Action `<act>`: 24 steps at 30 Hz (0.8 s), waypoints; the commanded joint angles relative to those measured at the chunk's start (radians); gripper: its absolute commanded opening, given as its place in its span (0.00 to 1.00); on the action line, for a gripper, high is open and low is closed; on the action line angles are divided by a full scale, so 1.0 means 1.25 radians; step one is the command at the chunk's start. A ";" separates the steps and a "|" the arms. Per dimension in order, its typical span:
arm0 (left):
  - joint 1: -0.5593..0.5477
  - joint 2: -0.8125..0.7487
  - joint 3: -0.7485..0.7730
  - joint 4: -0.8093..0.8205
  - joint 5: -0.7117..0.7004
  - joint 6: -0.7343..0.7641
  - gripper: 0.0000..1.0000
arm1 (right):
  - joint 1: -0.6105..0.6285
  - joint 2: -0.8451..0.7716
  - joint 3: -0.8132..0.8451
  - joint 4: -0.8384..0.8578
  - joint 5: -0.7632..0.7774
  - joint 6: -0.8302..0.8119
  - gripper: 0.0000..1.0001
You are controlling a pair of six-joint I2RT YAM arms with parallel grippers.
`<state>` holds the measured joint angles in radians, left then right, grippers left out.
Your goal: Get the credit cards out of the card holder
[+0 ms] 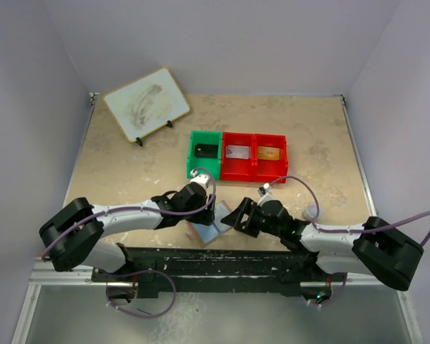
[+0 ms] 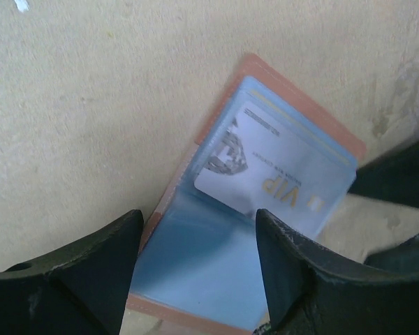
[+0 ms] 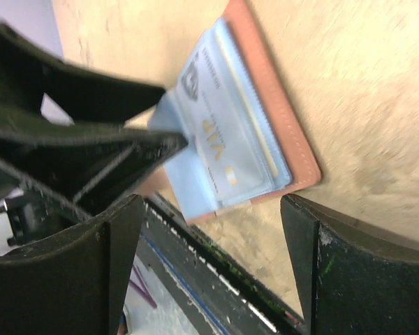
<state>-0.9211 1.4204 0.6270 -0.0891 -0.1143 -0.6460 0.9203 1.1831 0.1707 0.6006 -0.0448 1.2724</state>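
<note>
The card holder lies open on the table near the front edge, tan-pink outside with pale blue panels. A white credit card printed "VIP" sits in its far pocket and also shows in the right wrist view as the card. My left gripper hovers open just over the near blue panel, one finger on each side of it and nothing clamped. My right gripper stands open to the right of the holder, above the table's front edge. In the top view the left gripper and right gripper flank the holder.
A green bin holding a dark card and a red double bin holding a silver card and a gold card stand behind the holder. A white board on a stand is at the back left. The black rail runs along the front edge.
</note>
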 commanded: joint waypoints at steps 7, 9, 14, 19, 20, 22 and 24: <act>-0.110 -0.095 -0.112 0.041 -0.035 -0.142 0.63 | -0.079 0.097 0.094 -0.052 -0.050 -0.116 0.83; -0.147 -0.106 -0.123 0.043 -0.055 -0.176 0.62 | -0.081 0.125 0.118 -0.055 -0.057 -0.134 0.84; -0.235 -0.112 -0.139 0.091 -0.088 -0.273 0.59 | -0.081 0.219 0.217 -0.090 -0.116 -0.225 0.83; -0.325 -0.076 -0.105 0.111 -0.185 -0.332 0.59 | -0.081 0.283 0.304 -0.130 -0.144 -0.287 0.82; -0.334 -0.063 -0.098 0.116 -0.196 -0.340 0.59 | -0.081 0.295 0.320 -0.137 -0.151 -0.303 0.82; -0.345 -0.037 -0.084 0.137 -0.209 -0.348 0.59 | -0.081 0.324 0.347 -0.146 -0.169 -0.332 0.82; -0.354 -0.007 -0.072 0.163 -0.223 -0.355 0.59 | -0.080 0.355 0.373 -0.133 -0.178 -0.361 0.81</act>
<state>-1.3449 1.3464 0.4976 0.0456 -0.3164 -1.0290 0.8097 1.5700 0.5774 0.4808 -0.1932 0.9257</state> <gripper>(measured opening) 0.588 0.818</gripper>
